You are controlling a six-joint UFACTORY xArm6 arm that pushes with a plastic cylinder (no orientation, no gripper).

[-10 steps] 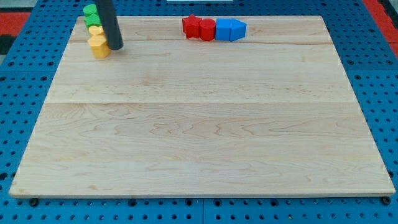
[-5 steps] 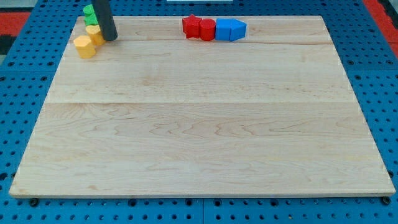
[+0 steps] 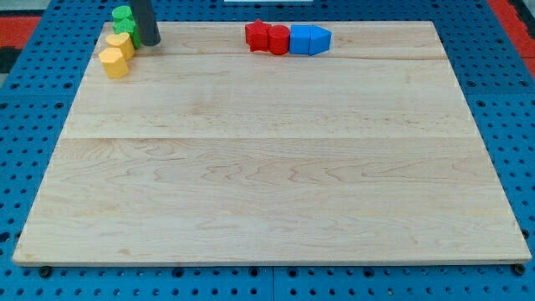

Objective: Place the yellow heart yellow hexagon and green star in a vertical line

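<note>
At the board's top left corner stands a short column of blocks. A green block is at the top, another green block, partly hidden, is below it. A yellow block follows, and a yellow hexagon sits lowest, slightly to the left. The lower green one is the star and the upper yellow one the heart. My tip is just right of the upper yellow block and the lower green block, close to or touching them.
A row of blocks lies at the board's top middle: two red blocks and two blue blocks, touching side by side. The wooden board rests on a blue pegboard.
My tip has moved up the view, from beside the lowest yellow block to beside the upper yellow and green blocks. The yellow hexagon has slid left.
</note>
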